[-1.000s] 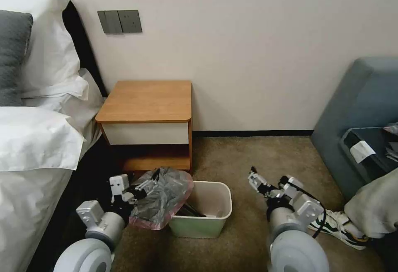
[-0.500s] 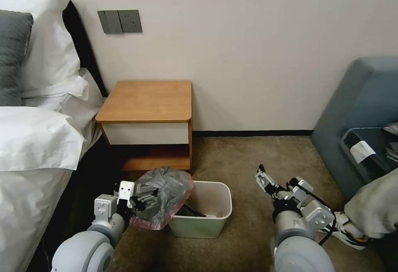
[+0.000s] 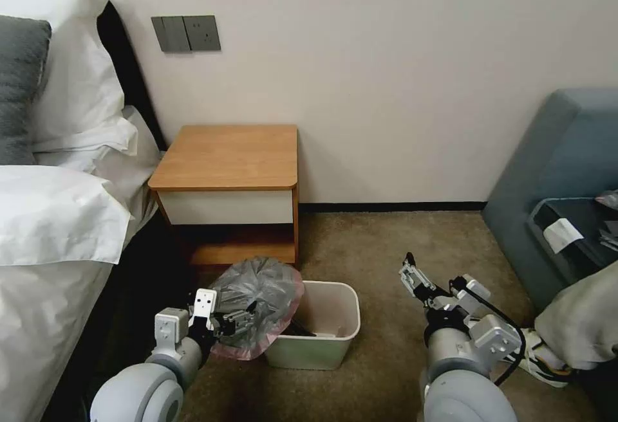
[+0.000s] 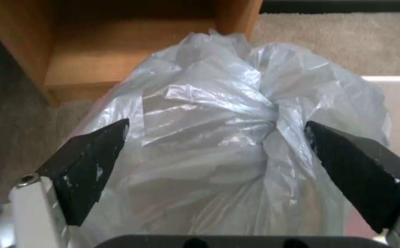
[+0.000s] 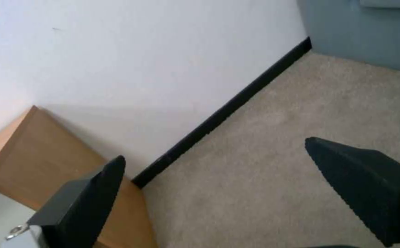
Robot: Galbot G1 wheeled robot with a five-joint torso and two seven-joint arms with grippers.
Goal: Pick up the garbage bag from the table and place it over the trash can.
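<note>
The garbage bag [image 3: 257,296], crinkly grey plastic with a pinkish-red rim, lies bunched over the left end of the cream trash can [image 3: 322,350] on the carpet. My left gripper [image 3: 237,320] is low at the bag's near side. In the left wrist view its jaws [image 4: 217,122] stand wide open with the garbage bag [image 4: 218,148] bulging between the fingers [image 4: 94,165]. The table [image 3: 228,155] stands behind the can with a bare top. My right gripper [image 3: 409,273] hovers over the carpet right of the can, open, with nothing between its fingers [image 5: 365,179].
A bed with white pillows [image 3: 58,216] borders the left side. At the right, a blue-grey sofa [image 3: 553,171] carries clutter and a sneaker [image 3: 524,345] lies on the floor. Dark objects lie inside the can [image 3: 297,328]. The wall runs behind the table.
My left arm has moved lower at the bag's near side; the bag now looks rounder and more bunched. The right gripper has moved a little to the right.
</note>
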